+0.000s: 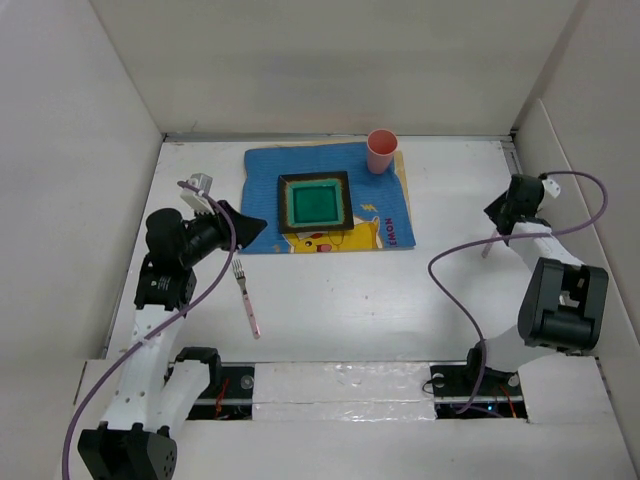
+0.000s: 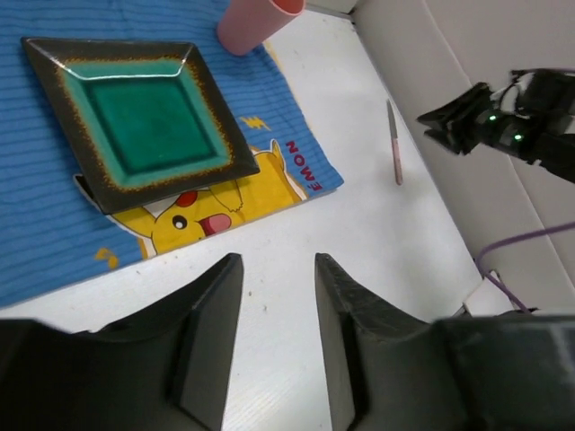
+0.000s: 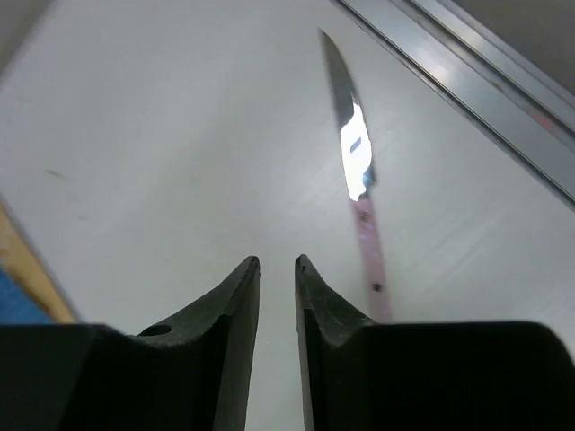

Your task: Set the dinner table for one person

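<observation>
The dinner table (image 1: 340,300) is the white work surface. A blue cartoon mat (image 1: 262,170) lies at its back centre with a square green plate (image 1: 316,203) on it and a pink cup (image 1: 381,152) at its far right corner. A pink-handled fork (image 1: 245,296) lies left of centre. A pink-handled knife (image 3: 359,171) lies by the right wall, close to my right gripper (image 3: 277,262), whose jaws stand a narrow gap apart and empty. My left gripper (image 2: 278,260) is open and empty, hovering near the mat's left edge (image 1: 250,225); the plate (image 2: 135,112) lies ahead of it.
White walls border the table on three sides. A metal rail (image 3: 485,81) runs along the wall beyond the knife. The left wrist view also shows the cup (image 2: 256,22), the knife (image 2: 393,144) and the right gripper (image 2: 467,121). Purple cables hang from both arms.
</observation>
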You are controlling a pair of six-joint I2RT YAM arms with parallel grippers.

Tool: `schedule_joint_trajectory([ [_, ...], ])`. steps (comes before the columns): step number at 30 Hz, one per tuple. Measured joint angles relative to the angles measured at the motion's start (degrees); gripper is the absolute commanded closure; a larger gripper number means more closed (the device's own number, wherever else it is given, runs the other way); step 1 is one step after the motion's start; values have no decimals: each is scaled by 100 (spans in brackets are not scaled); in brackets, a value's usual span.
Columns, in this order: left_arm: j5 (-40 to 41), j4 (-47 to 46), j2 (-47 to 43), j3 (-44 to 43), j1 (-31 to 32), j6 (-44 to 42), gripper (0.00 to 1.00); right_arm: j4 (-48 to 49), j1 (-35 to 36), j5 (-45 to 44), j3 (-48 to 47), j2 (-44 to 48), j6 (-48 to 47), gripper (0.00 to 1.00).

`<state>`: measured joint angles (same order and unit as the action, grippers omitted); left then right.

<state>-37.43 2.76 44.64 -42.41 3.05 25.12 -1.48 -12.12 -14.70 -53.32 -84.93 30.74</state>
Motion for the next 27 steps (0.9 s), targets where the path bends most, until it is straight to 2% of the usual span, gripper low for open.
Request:
schedule_joint_trajectory([
  [2, -79, -87, -81, 74, 0, 48, 62, -125, -164, -79, 149, -240, 92, 39],
  [5, -149, -94, -282, 157, 0, 72, 61, -199, -356, -72, 175, -417, 105, 34],
  [7, -175, -105, -404, 157, 0, 74, 61, -192, -485, -7, 162, -529, 72, 41],
  [10, -262, -142, -553, 157, 0, 76, 61, -317, -625, 61, 11, -859, -42, 37],
  [13, -354, -175, -597, 157, 15, 85, 61, -734, -634, 111, -407, -1272, -184, 51],
  [17, -374, -166, -603, 157, 109, 83, 61, -1167, -636, 258, -1099, -1781, -306, 58],
  [27, -378, -164, -706, 157, 227, 85, 61, -2048, -660, 629, -1480, -2129, -393, 61],
])
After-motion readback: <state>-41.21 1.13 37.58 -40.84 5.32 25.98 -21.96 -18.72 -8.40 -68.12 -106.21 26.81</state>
